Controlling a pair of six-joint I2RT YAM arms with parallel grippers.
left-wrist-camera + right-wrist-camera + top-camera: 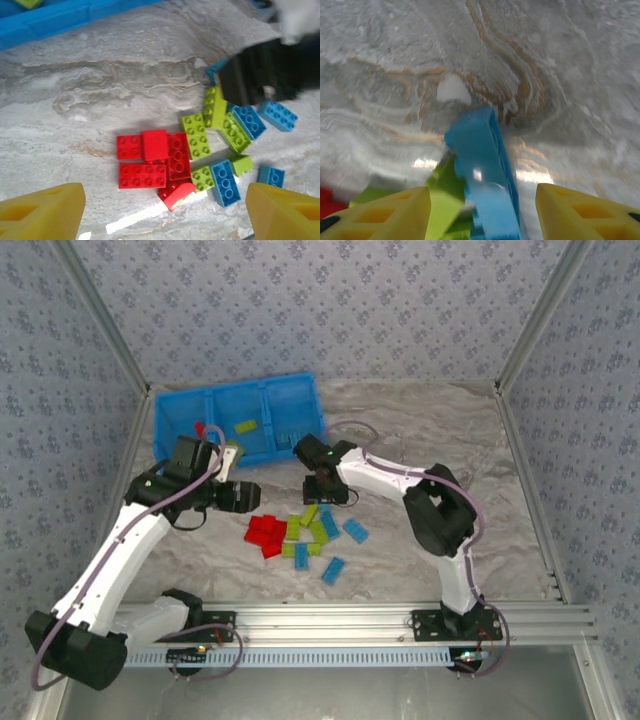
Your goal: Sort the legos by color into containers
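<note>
Tray (162, 420): blue, three compartments, far left of the tabletop (450, 440).
Binned: one red brick (200, 427) in the left compartment and two green bricks (246, 426) in the middle. The right compartment's contents are too small to tell.
Loose legos (300, 530): a pile mid-tabletop, near the tray's front edge. The reds (150, 162) are clustered on the left, the greens (197, 135) in the middle, and the blues (227, 182) mostly on the right.
Left fingers (40, 210): spread wide and empty, above the red cluster.
Right fingers (380, 212): spread, low at the pile's far edge. A tilted blue brick (482, 165) stands in the gap between them. Neither finger touches it.
Progress: early, by my judgement. Almost every brick is still unsorted, and all three colours remain on the tabletop.
Step in hand: likely the right arm taking the tilted blue brick.
</note>
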